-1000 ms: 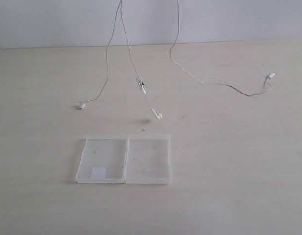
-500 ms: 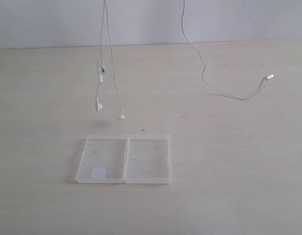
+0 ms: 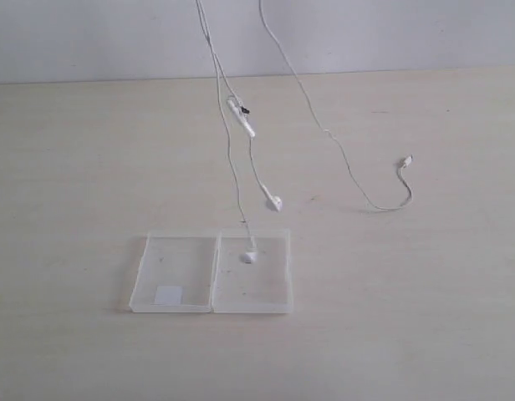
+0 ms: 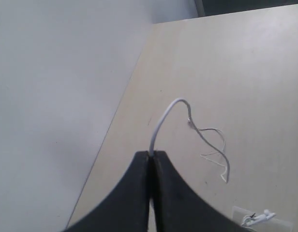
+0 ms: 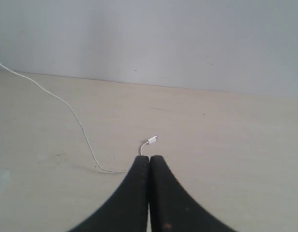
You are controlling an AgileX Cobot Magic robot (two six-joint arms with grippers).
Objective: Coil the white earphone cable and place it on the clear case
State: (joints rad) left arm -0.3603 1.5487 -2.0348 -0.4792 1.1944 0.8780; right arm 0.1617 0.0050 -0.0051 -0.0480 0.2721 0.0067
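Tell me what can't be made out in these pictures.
- Exterior view: the white earphone cable leaves by the top edge, so what holds its upper strands is unseen.
- Exterior view: whether the lower earbud touches the clear case; too small to tell.
- Right wrist view: the right pincer covers the cable's bend beside the plug.

Earbud (image 3: 250, 257) over clear case's (image 3: 149, 276) right half, plug (image 3: 406, 161) on table (image 3: 73, 167) behind-right

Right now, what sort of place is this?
Likely a lab or test bench: a pale tabletop against a plain grey wall, with a clear case and a white earphone cable dangling over it.
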